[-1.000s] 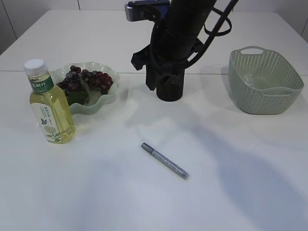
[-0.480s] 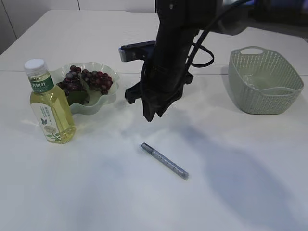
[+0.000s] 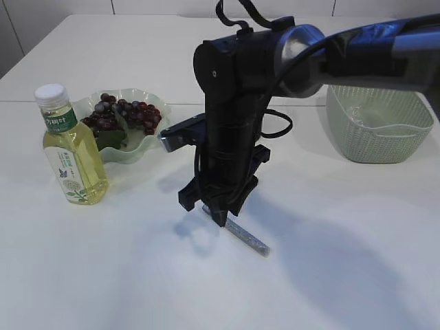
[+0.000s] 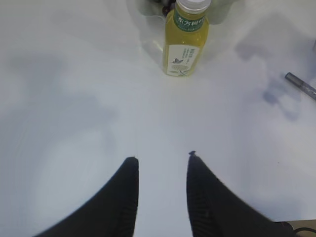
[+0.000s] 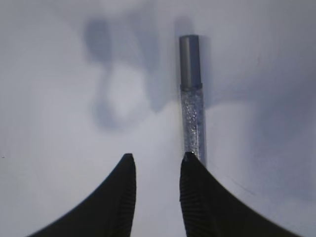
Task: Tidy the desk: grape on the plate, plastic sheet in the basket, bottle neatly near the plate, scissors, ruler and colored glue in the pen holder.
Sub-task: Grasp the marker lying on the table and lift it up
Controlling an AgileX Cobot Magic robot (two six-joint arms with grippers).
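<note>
Pen holder can't be seen, arm's in front of where it'd show. Glue stick (image 3: 242,235): part just below upper end covered by right gripper (image 3: 212,208) in ext view; in wrist view its lower end runs behind one of the fingers (image 5: 197,197). Basket (image 3: 357,148) partly behind the arm, top rim covered. Plate (image 4: 148,6) cut by top edge in left wrist view, contents too small to tell. Bottle (image 4: 185,37) cap clipped too.

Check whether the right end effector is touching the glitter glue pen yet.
Not yet. In the right wrist view one finger overlaps the glue pen, but the gripper is still above it.
</note>
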